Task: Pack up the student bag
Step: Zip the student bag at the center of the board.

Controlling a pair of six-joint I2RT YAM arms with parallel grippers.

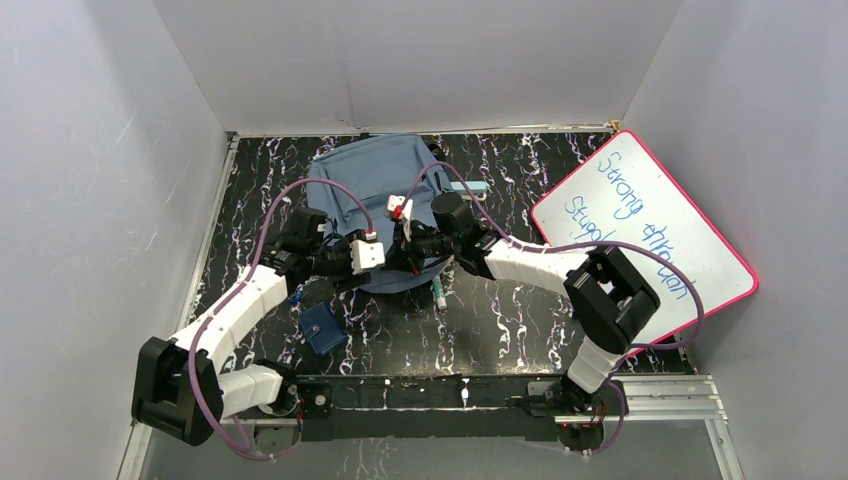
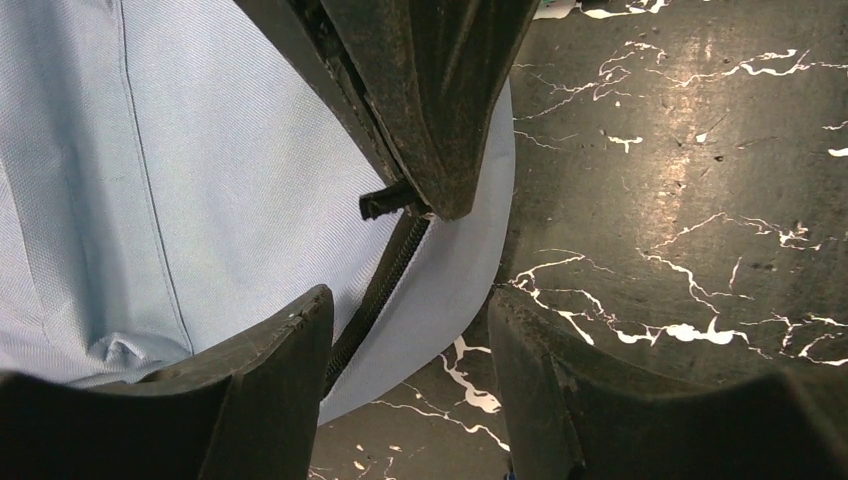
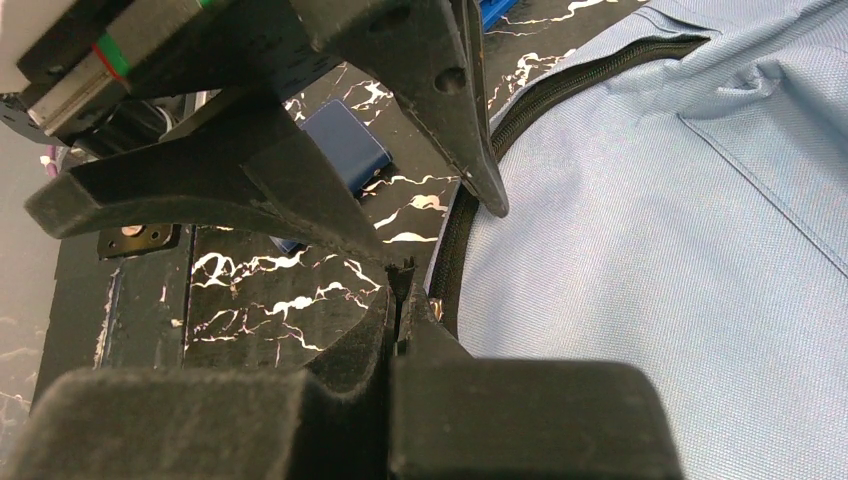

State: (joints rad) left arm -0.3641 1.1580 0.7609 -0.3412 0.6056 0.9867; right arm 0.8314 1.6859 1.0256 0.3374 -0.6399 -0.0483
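Currently the student bag (image 1: pixel 372 185) lies flat at the centre rear of the black marbled table (image 1: pixel 520 325), with its rounded near edge beneath both grippers. A black zipper (image 2: pixel 378 290) runs along that edge. The right gripper (image 3: pixel 402 290) has its jaws pressed together at the zipper line, clamped on the small black pull tab (image 2: pixel 383 201), which projects from the tips. The left gripper (image 2: pixel 405 300) has its jaws apart and holds nothing: one finger is over the blue fabric, the other over bare table, with the zipper between them. Its tips face the right gripper's tips at close range. A dark-blue pouch (image 1: pixel 322 328) lies near the bag's near-left edge, apart from it. A marker (image 1: pixel 440 292) lies just off the near-right edge. A pink-rimmed whiteboard (image 1: pixel 640 225) with handwriting occupies the right side
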